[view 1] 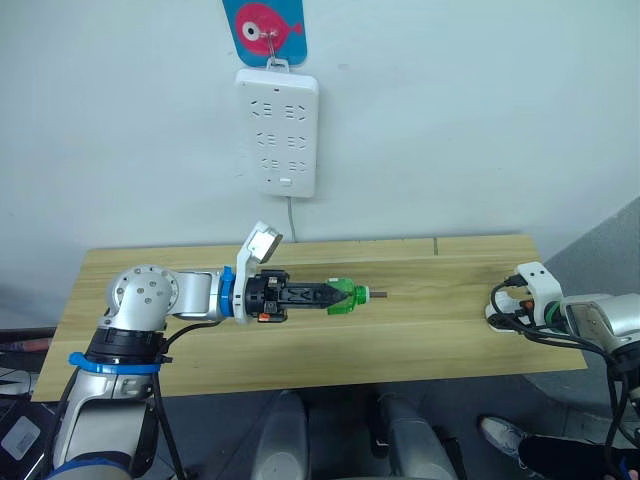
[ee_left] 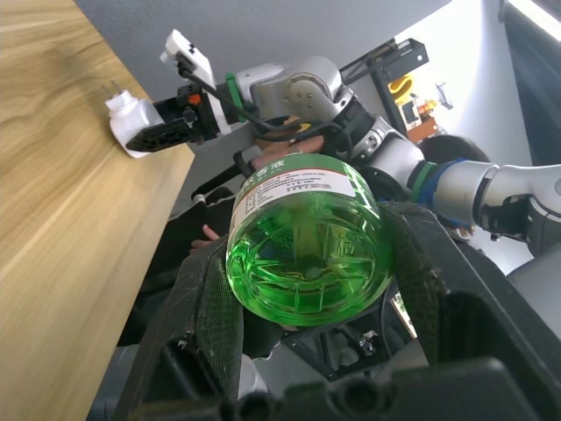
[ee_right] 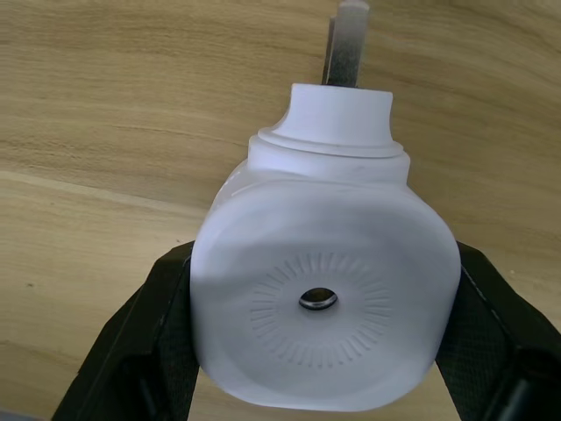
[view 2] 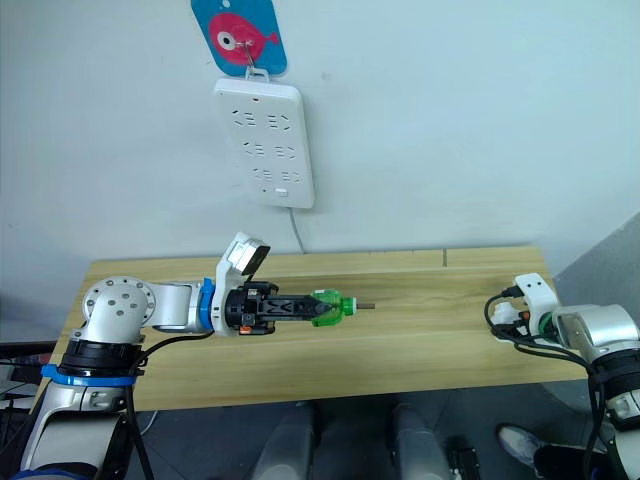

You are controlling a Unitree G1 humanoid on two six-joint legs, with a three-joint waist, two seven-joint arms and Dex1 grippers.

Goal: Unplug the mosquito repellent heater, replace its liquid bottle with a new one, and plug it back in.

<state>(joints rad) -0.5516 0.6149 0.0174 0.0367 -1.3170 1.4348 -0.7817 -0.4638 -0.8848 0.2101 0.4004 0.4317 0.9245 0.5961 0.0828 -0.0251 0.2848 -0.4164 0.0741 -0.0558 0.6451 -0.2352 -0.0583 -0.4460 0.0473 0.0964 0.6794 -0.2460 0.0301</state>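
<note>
The small white plastic mosquito repellent heater sits closest to the lens in the right wrist view, its flat face with a ring of fine radial marks and a small centre hole turned toward the camera. The right gripper clasps it, one black finger pressed against each side, over the light wooden table; metal plug prongs show past the heater's neck. The head views place this gripper at the table's right edge, with the heater showing as a white shape at the fingertips.

The left gripper grips a round green transparent liquid bottle with a printed white label, seen from its base in the left wrist view. The head views show the bottle lying horizontally in those fingers over the middle of the table, its thin wick end pointing toward the robot's right, well apart from the heater.

On the wall above hangs a long white power strip from a blue card bearing a pink fish, its sockets unoccupied.
</note>
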